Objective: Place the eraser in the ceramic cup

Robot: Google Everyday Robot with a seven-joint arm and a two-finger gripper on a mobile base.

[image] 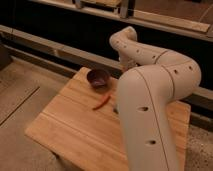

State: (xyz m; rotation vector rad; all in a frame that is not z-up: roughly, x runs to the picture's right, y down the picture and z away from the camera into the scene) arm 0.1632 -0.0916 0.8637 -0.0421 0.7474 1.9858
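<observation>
**Arm folded over a wooden table; gripper hidden**

Camera view: A pale wooden table (75, 127) with a plank-grained top is seen from above on a speckled floor. A large, smooth, cream-coloured arm (150, 100) with rounded tubular segments is folded across the right half of the table. A dark purple bowl (98, 77), round and glossy, is set near the far edge. Just in front of it, a thin red chilli-like piece (102, 102) is laid on the wood, slightly curved. The gripper is hidden behind the arm's bulk. The eraser and the ceramic cup cannot be made out, so their relation to the gripper cannot be told.
</observation>
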